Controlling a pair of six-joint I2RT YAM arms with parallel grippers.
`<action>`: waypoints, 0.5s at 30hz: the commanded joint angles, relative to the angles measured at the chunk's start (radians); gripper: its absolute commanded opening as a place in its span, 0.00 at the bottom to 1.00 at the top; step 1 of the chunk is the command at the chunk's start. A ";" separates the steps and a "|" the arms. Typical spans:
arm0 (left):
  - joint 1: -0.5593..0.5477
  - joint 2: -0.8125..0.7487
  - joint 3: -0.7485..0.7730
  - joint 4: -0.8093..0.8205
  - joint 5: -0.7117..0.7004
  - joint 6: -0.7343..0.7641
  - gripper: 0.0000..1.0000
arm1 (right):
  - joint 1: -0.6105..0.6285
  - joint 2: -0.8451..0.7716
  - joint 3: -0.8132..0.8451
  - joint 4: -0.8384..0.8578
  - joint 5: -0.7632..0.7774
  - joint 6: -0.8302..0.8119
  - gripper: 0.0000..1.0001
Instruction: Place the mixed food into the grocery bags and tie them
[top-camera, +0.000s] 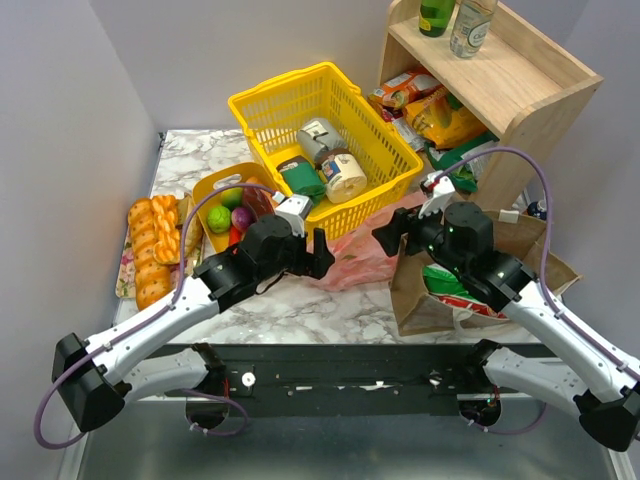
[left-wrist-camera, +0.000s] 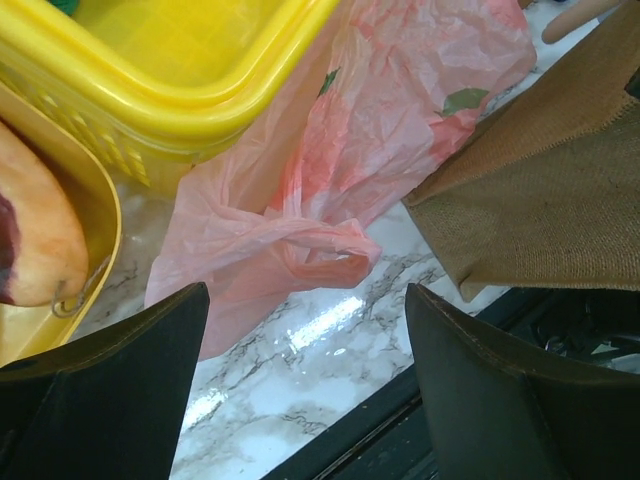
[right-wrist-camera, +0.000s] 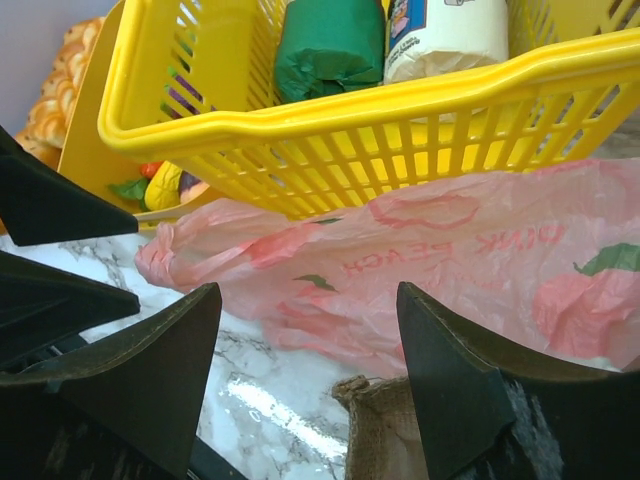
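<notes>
The pink plastic bag (top-camera: 362, 252) lies crumpled on the marble in front of the yellow basket, empty as far as I can see. My left gripper (top-camera: 320, 252) hovers at its left end, open, with only the bag's twisted handle (left-wrist-camera: 325, 250) and bare marble between its fingers (left-wrist-camera: 120, 380). My right gripper (top-camera: 390, 238) faces it from the right, open and above the bag (right-wrist-camera: 450, 270). The brown bag (top-camera: 470, 295) lies on the right with the green-and-white crisp packet (top-camera: 455, 285) inside. Toy fruit (top-camera: 230, 215) sits in the yellow oval tub.
The yellow mesh basket (top-camera: 262, 108) holds wrapped rolls and a green packet behind the pink bag. The oval tub (top-camera: 205, 190) is to its left, the bread loaf (top-camera: 155, 250) further left. A wooden shelf (top-camera: 520, 90) with bottles and packets stands at the back right.
</notes>
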 joint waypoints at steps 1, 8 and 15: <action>0.003 0.036 0.000 0.084 0.036 0.010 0.87 | 0.012 0.008 0.039 -0.001 0.070 0.006 0.79; 0.011 0.114 -0.004 0.155 0.044 0.018 0.63 | 0.017 0.031 0.109 -0.022 0.050 -0.018 0.79; 0.057 0.053 -0.030 0.233 0.015 0.004 0.00 | 0.064 0.099 0.188 -0.056 0.056 -0.046 0.73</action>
